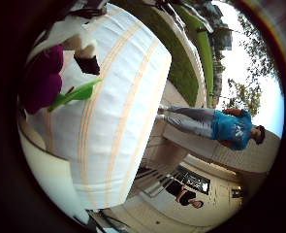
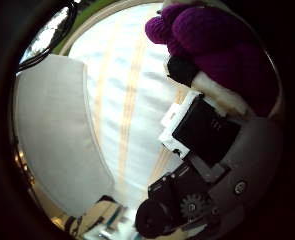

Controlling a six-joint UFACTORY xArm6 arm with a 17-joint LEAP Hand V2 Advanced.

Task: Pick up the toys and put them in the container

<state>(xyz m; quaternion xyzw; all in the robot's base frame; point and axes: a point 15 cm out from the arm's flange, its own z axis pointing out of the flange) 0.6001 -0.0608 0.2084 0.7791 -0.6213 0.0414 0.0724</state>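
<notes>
A purple knitted toy (image 2: 222, 45) with a green leaf (image 1: 77, 93) sits close against my palm. My right hand (image 2: 202, 130) is curled round it, and a white and black fingertip (image 1: 87, 56) presses on the toy beside the leaf. The toy hangs above a table covered with a white cloth with orange stripes (image 1: 118, 111). A pale grey container wall (image 2: 52, 140) lies beside the cloth, near the palm. The underside of the toy is hidden by my fingers.
The striped table ends in a straight edge (image 1: 147, 145), with paving and steps (image 1: 157, 179) below it. Grass (image 1: 181, 58) lies beyond the table. A cream rim (image 1: 50, 174) runs next to the cloth.
</notes>
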